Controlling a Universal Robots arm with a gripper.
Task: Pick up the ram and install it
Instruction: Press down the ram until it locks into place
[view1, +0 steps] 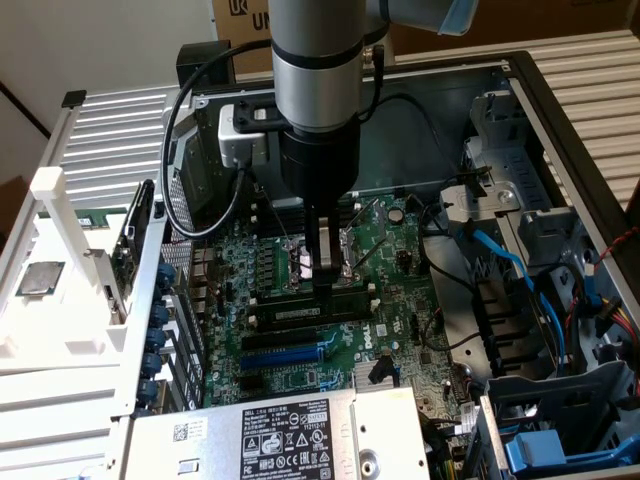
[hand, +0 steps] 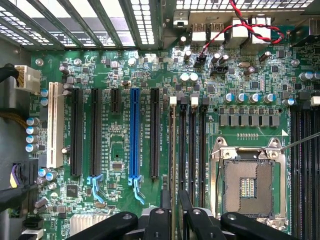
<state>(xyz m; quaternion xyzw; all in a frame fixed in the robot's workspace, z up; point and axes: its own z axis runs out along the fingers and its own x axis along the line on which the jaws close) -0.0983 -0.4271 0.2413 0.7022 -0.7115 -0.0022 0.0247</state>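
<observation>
**Ram stands in a slot, claw parted just above it**

The ram (view1: 305, 312) is just below the centre of the exterior view. It stands on edge in the memory slot nearest the blue expansion slot (view1: 290, 355), with its pale label strip facing the camera. It seems to sit level in the slot, but I cannot tell whether the end clips have latched.

The claw (view1: 325, 283) hangs straight down onto the middle of the stick's length. In the wrist view the claw (hand: 175, 197) shows its jaws a little apart. The thin top edge of the ram (hand: 172, 150) runs into the gap between them. I judge the claw open rather than pinching. I cannot see whether a fingertip rests on the stick.

**How the stick should handle**
- **Weight and stiffness:** it looks light and stiff along its length. It is so thin that a sideways push could flex or crack it.
- **Surface:** the flat faces carry chips and a slick label, so it needs a firm but modest pinch.
- **Where to hold:** the best hold is across the two faces near the middle of the top edge, well clear of the contact edge at the bottom.
- **Risk:** a grip off centre would probably tip one end first and jam it in the slot.
</observation>
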